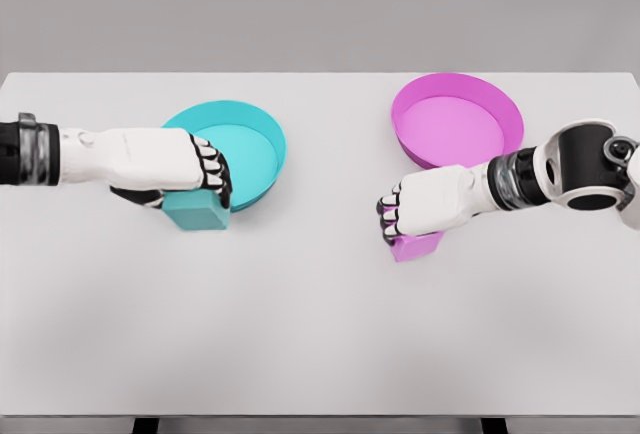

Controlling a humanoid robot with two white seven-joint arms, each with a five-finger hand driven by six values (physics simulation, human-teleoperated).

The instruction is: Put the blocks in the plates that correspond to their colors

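L hand (195, 176) curled on teal block (197, 212), just beside teal plate (262, 129) rim. R hand (420, 209) wrapped on magenta block (418, 245), near magenta plate (505, 114). Both blocks look on/near table (320, 334). Step: lift w/ firm grip, clear rims, then release over 2 plate centres.
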